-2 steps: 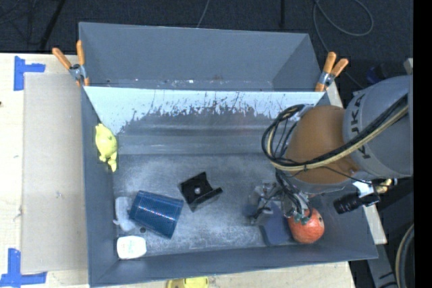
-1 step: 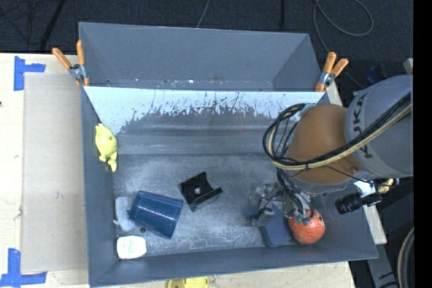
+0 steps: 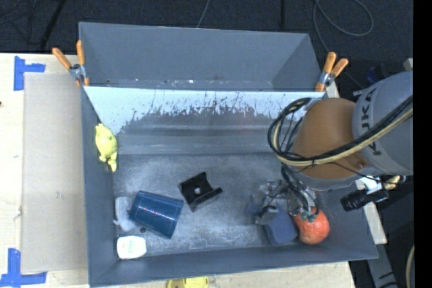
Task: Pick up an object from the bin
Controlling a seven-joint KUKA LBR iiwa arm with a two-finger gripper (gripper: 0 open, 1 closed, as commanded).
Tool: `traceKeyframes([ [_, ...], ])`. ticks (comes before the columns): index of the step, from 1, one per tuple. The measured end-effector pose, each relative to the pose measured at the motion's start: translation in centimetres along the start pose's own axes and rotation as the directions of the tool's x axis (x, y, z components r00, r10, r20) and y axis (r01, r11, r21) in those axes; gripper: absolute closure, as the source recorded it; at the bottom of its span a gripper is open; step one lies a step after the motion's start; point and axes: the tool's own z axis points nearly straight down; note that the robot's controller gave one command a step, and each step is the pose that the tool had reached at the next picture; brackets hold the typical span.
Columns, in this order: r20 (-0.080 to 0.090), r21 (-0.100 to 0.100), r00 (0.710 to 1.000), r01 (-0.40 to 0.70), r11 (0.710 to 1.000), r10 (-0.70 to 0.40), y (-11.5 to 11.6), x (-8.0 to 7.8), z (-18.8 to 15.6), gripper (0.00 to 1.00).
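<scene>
My gripper (image 3: 289, 202) hangs low at the bin's front right, under the orange cover. Directly below it lie a small blue-grey block (image 3: 278, 231) and a red-orange tomato-like ball (image 3: 313, 228) with a green stem. The fingers reach down close to both things, and the ball touches the block's right side. Nothing can be made out between the fingers.
A black angular bracket (image 3: 199, 190) lies in the middle of the floor. At the front left sit a dark blue cup on its side (image 3: 156, 213), a white lump (image 3: 131, 247) and a pale clear piece (image 3: 121, 209). A yellow toy (image 3: 105, 144) leans on the left wall.
</scene>
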Motion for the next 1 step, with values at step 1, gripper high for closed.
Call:
traceKeyframes([
  [1,0.012,0.000,1.000,0.001,1.000,-0.001,0.01,-0.31,-2.51,1.00],
])
